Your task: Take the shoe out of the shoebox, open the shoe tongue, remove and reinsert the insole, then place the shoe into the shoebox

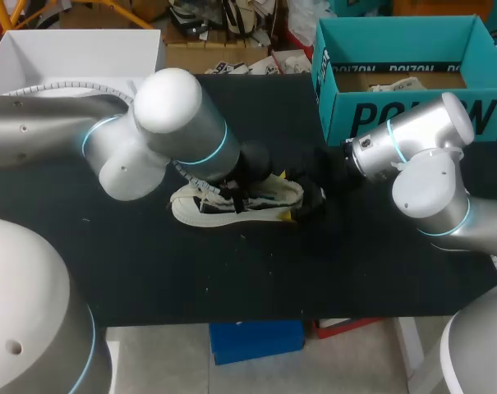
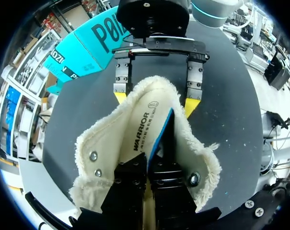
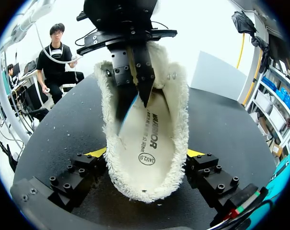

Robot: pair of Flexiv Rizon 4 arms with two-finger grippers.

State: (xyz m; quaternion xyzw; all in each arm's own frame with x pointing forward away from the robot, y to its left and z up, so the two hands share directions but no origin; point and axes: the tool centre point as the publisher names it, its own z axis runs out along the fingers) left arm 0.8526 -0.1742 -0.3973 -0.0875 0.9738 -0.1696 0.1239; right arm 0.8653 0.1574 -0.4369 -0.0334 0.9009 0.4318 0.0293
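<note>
A cream fleece-lined shoe [image 1: 232,205] lies on its sole on the black table [image 1: 232,279], heel toward my right arm. My left gripper [image 2: 148,158] reaches down into the shoe's opening and is shut on the front edge of the white insole [image 2: 142,129], which is lifted so its blue underside shows. From the right wrist view the same gripper [image 3: 137,93] pinches the insole [image 3: 149,139] inside the shoe [image 3: 173,124]. My right gripper [image 1: 285,197] straddles the heel, one yellow fingertip [image 2: 121,97] pressed against each side of the shoe.
The teal shoebox [image 1: 396,115] stands open at the back right, just behind my right arm. A white box [image 1: 75,49] sits at the back left. Bare table lies in front of the shoe.
</note>
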